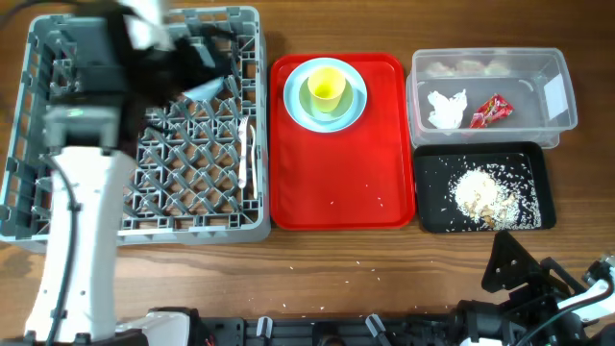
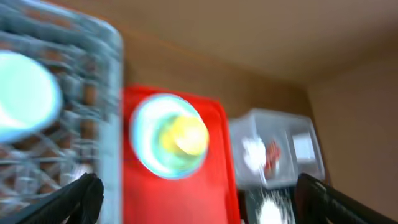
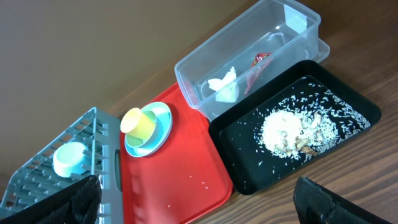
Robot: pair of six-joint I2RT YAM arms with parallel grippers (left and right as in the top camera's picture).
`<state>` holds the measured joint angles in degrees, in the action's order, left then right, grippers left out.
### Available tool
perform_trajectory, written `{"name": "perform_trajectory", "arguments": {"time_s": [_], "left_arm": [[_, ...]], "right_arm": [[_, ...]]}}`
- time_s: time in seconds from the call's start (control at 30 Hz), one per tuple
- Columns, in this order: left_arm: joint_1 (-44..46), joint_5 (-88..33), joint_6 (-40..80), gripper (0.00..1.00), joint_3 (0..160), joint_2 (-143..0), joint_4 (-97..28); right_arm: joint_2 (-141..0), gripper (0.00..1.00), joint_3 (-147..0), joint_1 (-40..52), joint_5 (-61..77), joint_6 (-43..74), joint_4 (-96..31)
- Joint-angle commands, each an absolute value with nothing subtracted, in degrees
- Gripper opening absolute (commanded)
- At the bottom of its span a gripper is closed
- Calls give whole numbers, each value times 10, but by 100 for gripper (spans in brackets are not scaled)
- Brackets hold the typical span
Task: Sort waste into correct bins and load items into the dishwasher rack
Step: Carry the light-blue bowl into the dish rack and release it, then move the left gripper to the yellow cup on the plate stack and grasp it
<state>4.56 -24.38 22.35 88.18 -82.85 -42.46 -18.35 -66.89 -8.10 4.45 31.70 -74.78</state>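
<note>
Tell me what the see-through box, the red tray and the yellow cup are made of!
The box looks like clear, shiny plastic: you see right through its walls. The tray looks like smooth red plastic, evenly coloured, with a rounded raised rim. The cup is probably plastic too, plain yellow and fairly dull, but from here that is only a guess.

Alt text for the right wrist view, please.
A black tray holds a heap of rice-like crumbs; behind it a clear tub holds a white napkin and red wrapper. Beside them, a yellow cup sits in a green bowl on a blue plate on a red tray.
</note>
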Motion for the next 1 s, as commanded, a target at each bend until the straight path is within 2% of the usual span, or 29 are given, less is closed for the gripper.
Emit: {"name": "perform_trajectory", "arguments": {"time_s": [0.0,0.03,0.07,0.1,0.17,0.3,0.37,0.43,0.57,0.97], "left_arm": [[167,-119,204,94,872,-884,-428],[201,-25,204,38,872,-911,-427],[221,50,213,16,872,-934,-427],[235,101,217,17,872,-962,-426],[241,149,217,34,872,-1016,-423],[215,163,218,36,872,-1098,-418],[190,125,227,39,872,-1110,-411],[184,97,227,34,872,-1119,-416],[192,97,197,17,867,-1132,-460],[194,97,197,15,867,-1125,-501]], "right_arm": [[-178,100,-670,-83,45,322,-747],[-178,100,-670,-83,45,321,-747],[-178,100,-670,-83,45,321,-747],[-178,100,-670,-83,45,321,-747],[-178,100,-670,-83,45,321,-747],[-178,100,-670,-83,45,321,-747],[-178,100,-670,-83,45,321,-747],[-178,100,-670,-83,45,321,-747],[-178,100,-670,-83,45,321,-747],[-178,100,-670,-83,45,321,-747]]}}
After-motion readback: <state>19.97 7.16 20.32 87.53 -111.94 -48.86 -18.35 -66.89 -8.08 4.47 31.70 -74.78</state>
